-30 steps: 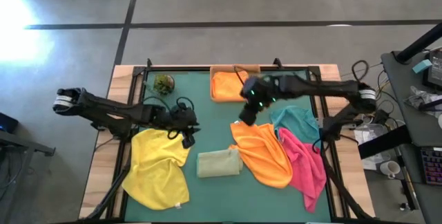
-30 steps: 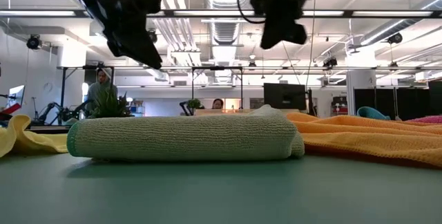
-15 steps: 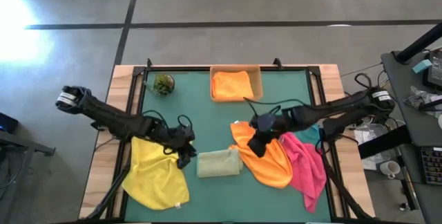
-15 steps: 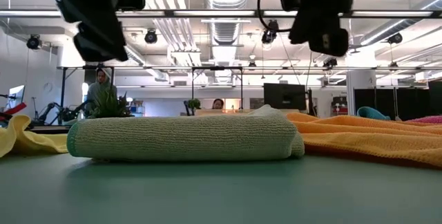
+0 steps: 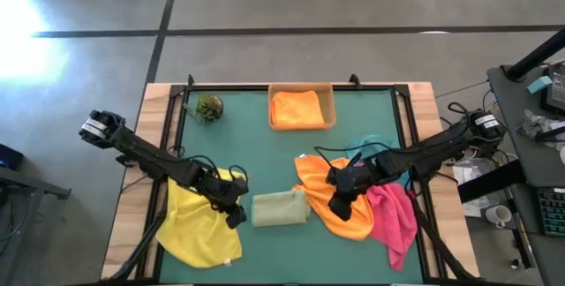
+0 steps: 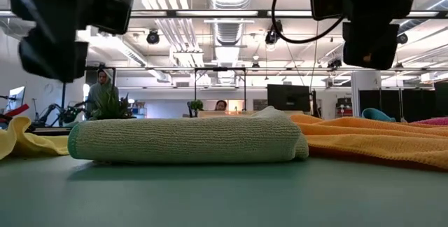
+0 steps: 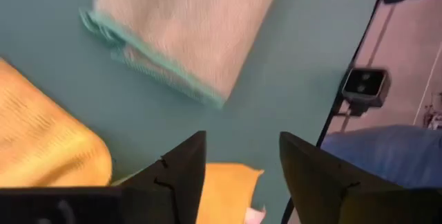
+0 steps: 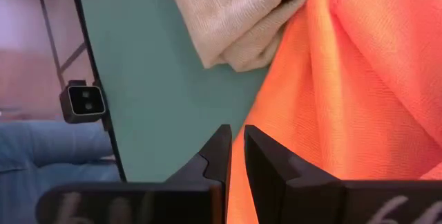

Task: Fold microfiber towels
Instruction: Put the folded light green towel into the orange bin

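Folded olive green microfiber towel (image 5: 279, 208) lies mid-table between both arms, long axis across; left gripper (image 5: 235, 216), fingers apart, hovers just beside its left end over yellow cloth (image 5: 199, 224), right gripper (image 5: 339, 207) pinched together over spread orange towel (image 5: 340, 199).

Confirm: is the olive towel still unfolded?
No, the olive towel lies folded into a compact rectangle between the yellow towel and the orange towel.

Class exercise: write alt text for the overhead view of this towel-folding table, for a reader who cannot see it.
Seen from above, a folded olive green towel lies mid-table; the left gripper hangs open beside the yellow towel, the right gripper over an orange towel. Pink and teal towels lie further right.
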